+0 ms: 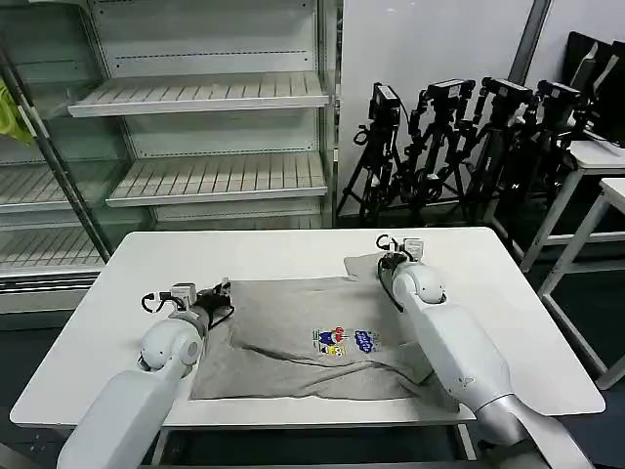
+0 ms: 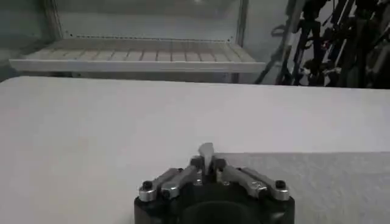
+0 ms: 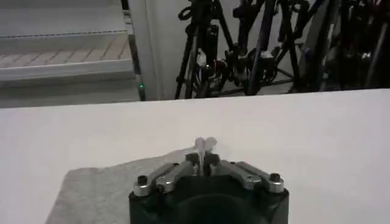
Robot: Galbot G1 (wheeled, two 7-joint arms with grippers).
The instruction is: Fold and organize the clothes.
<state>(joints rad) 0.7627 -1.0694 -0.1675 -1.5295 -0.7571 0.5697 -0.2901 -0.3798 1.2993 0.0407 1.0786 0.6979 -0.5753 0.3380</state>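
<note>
Your grey shirt [image 1: 312, 337] lies spread at centre frame on the white table [image 1: 488, 283]. The left gripper [image 1: 221, 298] pinches its left edge and the right gripper [image 1: 390, 262] its upper right corner, both clenched on fabric. Empty shelves [image 1: 210, 127] and tripods [image 1: 459, 147] stand behind, well apart.

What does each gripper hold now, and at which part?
Both hold the grey shirt: the left gripper pinches its far left edge, the right gripper its far right corner.

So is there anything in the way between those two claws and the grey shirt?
Nothing visible. The left gripper sits at the far left corner of the grey shirt, and the right gripper at its far right corner. Both look closed, right at the fabric's edge on the white table.
</note>
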